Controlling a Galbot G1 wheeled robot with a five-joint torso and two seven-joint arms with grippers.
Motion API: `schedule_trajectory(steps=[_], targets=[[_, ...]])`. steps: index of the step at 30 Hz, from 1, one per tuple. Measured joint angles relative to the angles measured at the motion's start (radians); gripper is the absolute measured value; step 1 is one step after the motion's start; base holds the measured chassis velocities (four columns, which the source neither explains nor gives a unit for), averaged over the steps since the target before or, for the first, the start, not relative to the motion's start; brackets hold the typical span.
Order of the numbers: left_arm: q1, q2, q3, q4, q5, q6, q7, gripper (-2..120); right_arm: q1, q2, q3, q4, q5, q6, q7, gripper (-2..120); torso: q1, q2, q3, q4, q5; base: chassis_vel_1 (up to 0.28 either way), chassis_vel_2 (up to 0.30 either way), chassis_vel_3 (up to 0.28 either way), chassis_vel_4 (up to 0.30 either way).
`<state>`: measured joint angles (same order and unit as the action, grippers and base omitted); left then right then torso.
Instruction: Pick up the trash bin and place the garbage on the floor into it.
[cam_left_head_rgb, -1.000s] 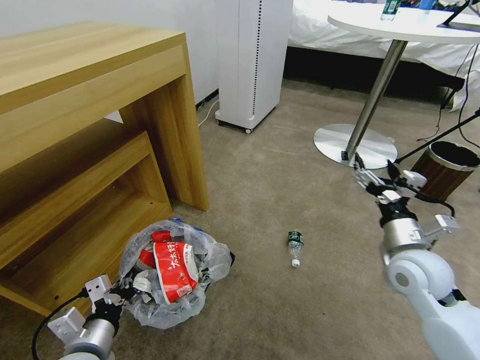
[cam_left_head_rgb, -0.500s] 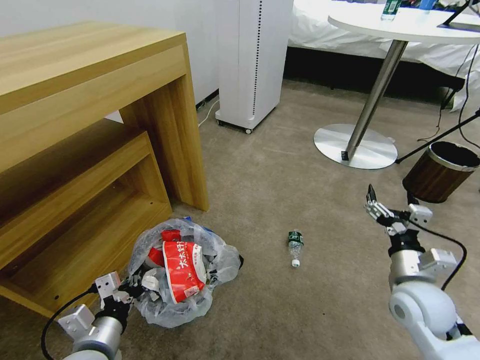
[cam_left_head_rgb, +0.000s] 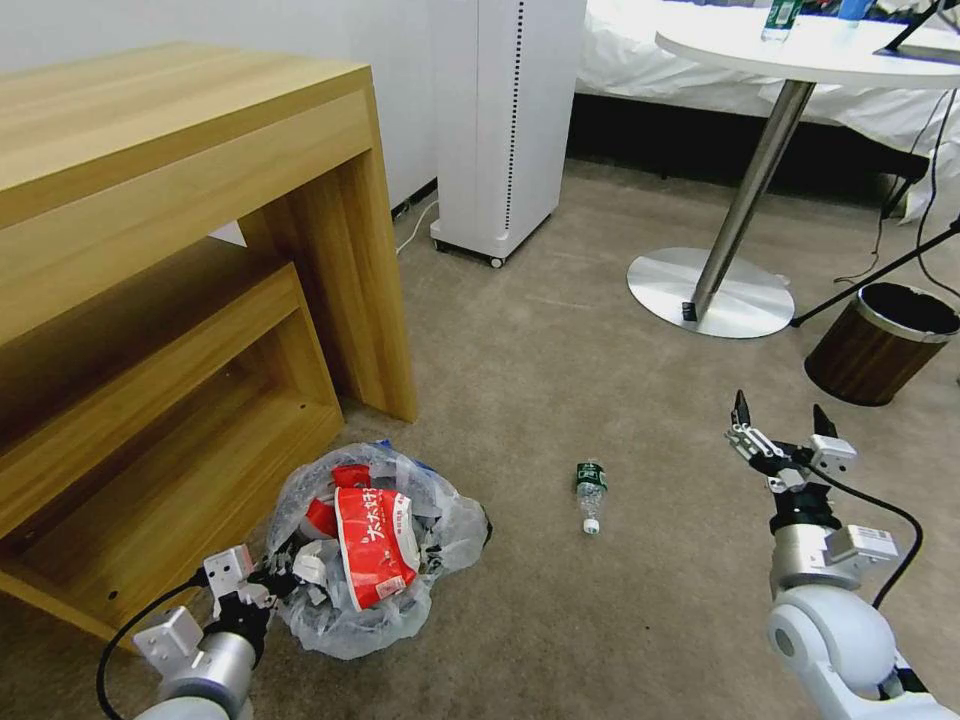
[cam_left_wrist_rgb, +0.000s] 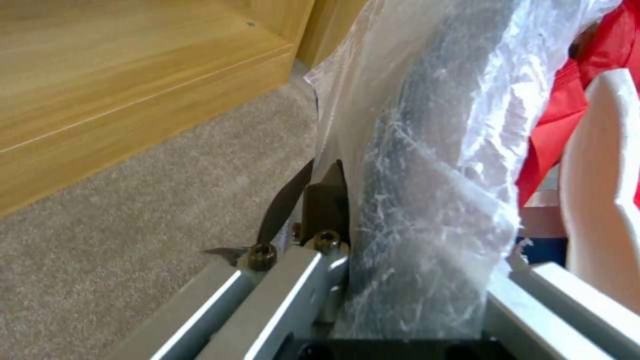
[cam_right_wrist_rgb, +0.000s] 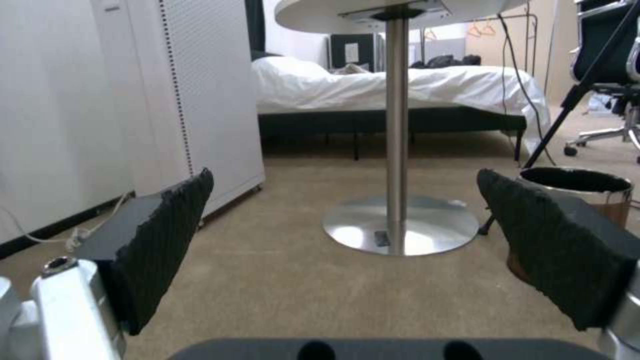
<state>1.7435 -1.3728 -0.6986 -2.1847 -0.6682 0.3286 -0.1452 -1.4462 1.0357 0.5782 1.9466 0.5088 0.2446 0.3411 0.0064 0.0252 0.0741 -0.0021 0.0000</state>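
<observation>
My left end effector (cam_left_head_rgb: 262, 588) clamps the trash bin (cam_left_head_rgb: 372, 548) rim; right end effector (cam_left_head_rgb: 783, 432) gapes beside the light, slippery bottle (cam_left_head_rgb: 590, 494), best gripped mid-body.

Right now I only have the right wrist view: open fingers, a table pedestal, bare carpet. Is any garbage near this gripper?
Observer: Yes. A clear bottle lies on the floor, to the robot's left of the right gripper and apart from it.
Operator: And the left arm?
Observer: The left gripper is shut on the liner-covered rim of the trash bin, beside the wooden desk.
Operator: Anything in the bin?
Observer: A red wrapper sits on top of its contents.
</observation>
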Motion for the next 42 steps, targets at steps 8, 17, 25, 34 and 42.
schedule_trajectory(steps=[8, 17, 25, 34, 42], targets=[[-0.002, -0.003, -0.004, 0.007, -0.003, 0.000, -0.001, 0, 0.020, -0.005, -0.011, -0.023, -0.005, 0.011, -0.006, 100, 0.000, 0.000, 0.000, -0.0001, 0.0000, 0.000, 0.000, 0.000, 0.000], [0.007, -0.007, -0.008, 0.009, 0.002, -0.003, 0.002, 0, 0.025, -0.012, -0.012, -0.043, -0.007, 0.030, -0.011, 100, 0.000, 0.000, 0.000, -0.0001, 0.0001, 0.000, 0.000, 0.000, 0.000], [0.019, -0.011, -0.008, 0.009, 0.008, -0.010, 0.004, 0, 0.023, -0.011, -0.017, -0.045, -0.009, 0.033, -0.012, 100, 0.000, 0.000, 0.000, -0.0002, 0.0000, 0.000, 0.000, 0.000, 0.000], [0.022, -0.007, -0.018, 0.007, -0.001, -0.012, -0.002, 0, 0.031, -0.011, -0.018, -0.045, -0.019, 0.041, -0.012, 100, 0.000, 0.000, 0.000, 0.0000, 0.0000, 0.000, 0.000, 0.000, 0.000], [0.020, -0.004, -0.022, 0.005, -0.006, -0.012, -0.004, 0, 0.035, -0.014, -0.020, -0.049, -0.016, 0.041, -0.023, 100, 0.000, 0.000, 0.000, 0.0000, 0.0001, 0.000, 0.000, 0.000, 0.000]])
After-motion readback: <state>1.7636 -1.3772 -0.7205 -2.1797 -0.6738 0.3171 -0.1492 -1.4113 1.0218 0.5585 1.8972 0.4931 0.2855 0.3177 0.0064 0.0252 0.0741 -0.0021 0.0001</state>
